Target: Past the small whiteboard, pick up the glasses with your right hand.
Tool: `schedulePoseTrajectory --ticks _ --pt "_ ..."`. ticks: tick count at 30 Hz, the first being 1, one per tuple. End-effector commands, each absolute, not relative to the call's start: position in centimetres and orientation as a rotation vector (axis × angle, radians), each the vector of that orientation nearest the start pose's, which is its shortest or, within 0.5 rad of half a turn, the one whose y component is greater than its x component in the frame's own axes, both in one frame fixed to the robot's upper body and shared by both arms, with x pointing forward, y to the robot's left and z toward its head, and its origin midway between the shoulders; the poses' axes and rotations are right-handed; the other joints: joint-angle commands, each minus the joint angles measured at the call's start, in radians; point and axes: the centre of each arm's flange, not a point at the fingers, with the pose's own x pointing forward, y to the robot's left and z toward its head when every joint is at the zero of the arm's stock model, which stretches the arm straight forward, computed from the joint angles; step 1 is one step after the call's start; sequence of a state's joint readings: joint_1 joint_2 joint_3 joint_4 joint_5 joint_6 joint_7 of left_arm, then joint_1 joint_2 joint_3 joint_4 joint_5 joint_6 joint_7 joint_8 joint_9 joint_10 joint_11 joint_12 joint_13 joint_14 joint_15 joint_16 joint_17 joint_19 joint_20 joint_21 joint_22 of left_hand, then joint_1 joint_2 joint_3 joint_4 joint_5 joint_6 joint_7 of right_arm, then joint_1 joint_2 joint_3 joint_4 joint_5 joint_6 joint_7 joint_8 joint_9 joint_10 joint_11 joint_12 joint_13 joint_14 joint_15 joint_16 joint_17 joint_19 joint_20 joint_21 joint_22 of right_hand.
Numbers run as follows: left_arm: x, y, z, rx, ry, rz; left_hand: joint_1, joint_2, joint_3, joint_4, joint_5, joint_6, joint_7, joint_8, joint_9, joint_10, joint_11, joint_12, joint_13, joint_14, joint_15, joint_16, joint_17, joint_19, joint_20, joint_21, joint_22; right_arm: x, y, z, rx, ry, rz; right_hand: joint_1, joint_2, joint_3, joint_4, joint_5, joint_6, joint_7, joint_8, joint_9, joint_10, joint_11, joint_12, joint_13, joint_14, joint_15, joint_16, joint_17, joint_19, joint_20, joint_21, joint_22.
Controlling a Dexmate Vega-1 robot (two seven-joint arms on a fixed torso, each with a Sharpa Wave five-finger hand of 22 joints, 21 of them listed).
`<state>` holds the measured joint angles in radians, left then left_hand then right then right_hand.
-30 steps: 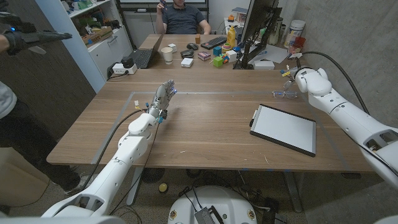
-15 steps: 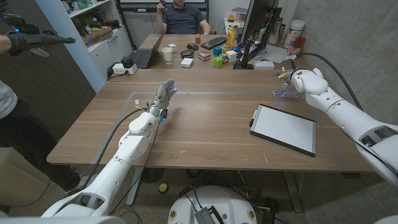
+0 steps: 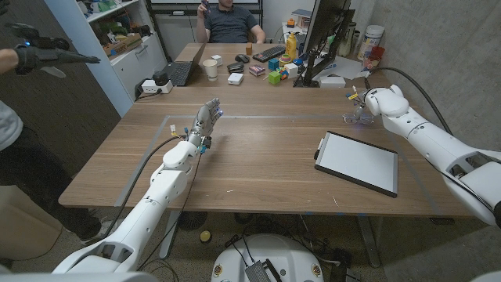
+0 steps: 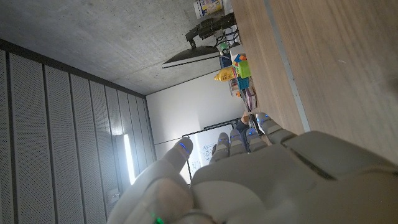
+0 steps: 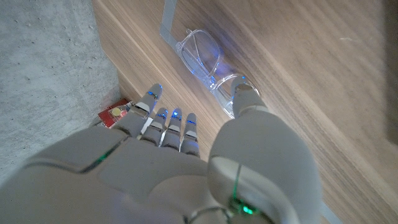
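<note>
Since a second ago the right hand [image 3: 369,99] has moved down and to the left in the head view and now hangs over the glasses [image 3: 358,119], covering their far side. In the right wrist view its thumb tip [image 5: 244,93] meets the clear frame of the glasses [image 5: 210,60]; the fingers are spread and hold nothing. The glasses lie on the table [image 3: 266,157] past the whiteboard [image 3: 358,162], at right of center; their long axis runs roughly across the frame. The left hand [image 3: 206,121] stays raised, fingers extended, empty.
</note>
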<state>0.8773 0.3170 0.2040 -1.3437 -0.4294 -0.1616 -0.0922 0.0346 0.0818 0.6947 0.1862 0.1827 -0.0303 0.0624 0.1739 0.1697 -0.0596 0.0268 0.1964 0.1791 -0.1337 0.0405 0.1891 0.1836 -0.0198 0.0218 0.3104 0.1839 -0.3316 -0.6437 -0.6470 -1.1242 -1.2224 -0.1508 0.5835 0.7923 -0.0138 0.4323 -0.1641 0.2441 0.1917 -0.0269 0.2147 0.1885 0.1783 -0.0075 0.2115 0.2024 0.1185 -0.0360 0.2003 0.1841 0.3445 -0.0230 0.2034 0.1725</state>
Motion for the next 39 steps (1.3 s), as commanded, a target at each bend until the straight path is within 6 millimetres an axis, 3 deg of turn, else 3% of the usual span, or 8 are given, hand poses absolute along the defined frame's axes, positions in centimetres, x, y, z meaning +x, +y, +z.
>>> schedulePoseTrajectory --ticks 1,17,26,28,32,36,39 --pt "65.4 25.4 -2.0 -0.021 -0.580 -0.215 -0.010 0.099 0.001 -0.002 0.000 -0.005 0.008 0.006 0.004 -0.009 0.000 0.003 0.005 -0.008 0.001 0.002 0.004 0.000 0.004 -0.002 0.001 71.4 -37.7 9.2 -2.018 0.258 -0.151 0.016 -0.002 0.011 0.001 0.004 0.024 0.000 0.010 0.005 0.026 0.004 0.010 0.006 0.029 -0.011 0.010 0.003 0.031 -0.007 0.013 0.001" --pt "65.5 25.4 -1.7 -0.015 -0.583 -0.217 -0.010 0.100 0.001 -0.002 0.000 -0.006 0.007 0.006 0.004 -0.008 -0.001 0.003 0.005 -0.008 0.002 0.002 0.004 0.001 0.004 -0.004 0.001 71.9 -37.3 9.0 -2.030 0.268 -0.139 0.097 0.003 0.052 -0.008 0.010 0.126 -0.012 0.029 0.005 0.120 0.002 0.032 0.008 0.160 -0.046 0.029 0.005 0.158 -0.016 0.039 0.003" --pt "65.7 25.5 -1.6 -0.017 -0.582 -0.215 -0.011 0.099 0.001 -0.002 0.000 -0.005 0.007 0.006 0.004 -0.009 -0.002 0.003 0.005 -0.009 0.002 0.002 0.004 0.002 0.003 -0.005 0.001 72.2 -37.0 9.2 -2.043 0.277 -0.152 0.154 0.015 0.088 -0.001 0.014 0.258 -0.025 0.053 0.004 0.261 -0.009 0.070 0.013 0.350 -0.097 0.067 0.018 0.267 -0.033 0.066 0.010" --pt "65.7 25.5 -1.6 -0.017 -0.583 -0.214 -0.011 0.099 0.001 -0.002 0.000 -0.005 0.007 0.006 0.004 -0.009 -0.001 0.003 0.005 -0.008 0.003 0.002 0.004 0.002 0.003 -0.006 0.001 72.3 -36.9 9.2 -2.045 0.281 -0.151 0.158 0.018 0.092 0.001 0.014 0.275 -0.026 0.055 0.004 0.286 0.001 0.079 0.014 0.384 -0.109 0.076 0.022 0.286 -0.035 0.073 0.011" --pt "65.7 25.6 -1.4 -0.015 -0.588 -0.211 -0.011 0.099 0.001 -0.001 0.000 -0.004 0.007 0.007 0.004 -0.008 -0.001 0.003 0.005 -0.008 0.003 0.002 0.004 0.003 0.003 -0.006 0.001 72.4 -36.9 9.3 -2.052 0.281 -0.153 0.170 0.025 0.101 0.002 0.015 0.296 -0.024 0.055 0.004 0.317 -0.012 0.092 0.019 0.442 -0.113 0.093 0.031 0.306 -0.036 0.080 0.013" --pt "65.7 25.7 -1.4 -0.015 -0.589 -0.212 -0.011 0.099 0.001 -0.001 0.000 -0.004 0.007 0.007 0.004 -0.008 -0.001 0.003 0.005 -0.009 0.003 0.001 0.004 0.003 0.002 -0.007 0.001 72.6 -36.8 9.4 -2.055 0.292 -0.147 0.176 0.034 0.091 0.006 0.008 0.306 -0.024 0.047 0.004 0.340 -0.015 0.107 0.027 0.541 -0.158 0.138 0.064 0.349 -0.032 0.099 0.017" --pt "65.7 25.7 -1.3 -0.016 -0.591 -0.211 -0.011 0.099 0.001 -0.001 0.000 -0.004 0.007 0.007 0.004 -0.008 -0.001 0.003 0.005 -0.009 0.003 0.001 0.004 0.003 0.002 -0.007 0.001 72.8 -36.8 9.4 -2.057 0.305 -0.143 0.183 0.034 0.079 0.005 0.004 0.317 -0.024 0.044 0.004 0.361 -0.014 0.121 0.032 0.613 -0.166 0.177 0.091 0.379 -0.032 0.114 0.019"
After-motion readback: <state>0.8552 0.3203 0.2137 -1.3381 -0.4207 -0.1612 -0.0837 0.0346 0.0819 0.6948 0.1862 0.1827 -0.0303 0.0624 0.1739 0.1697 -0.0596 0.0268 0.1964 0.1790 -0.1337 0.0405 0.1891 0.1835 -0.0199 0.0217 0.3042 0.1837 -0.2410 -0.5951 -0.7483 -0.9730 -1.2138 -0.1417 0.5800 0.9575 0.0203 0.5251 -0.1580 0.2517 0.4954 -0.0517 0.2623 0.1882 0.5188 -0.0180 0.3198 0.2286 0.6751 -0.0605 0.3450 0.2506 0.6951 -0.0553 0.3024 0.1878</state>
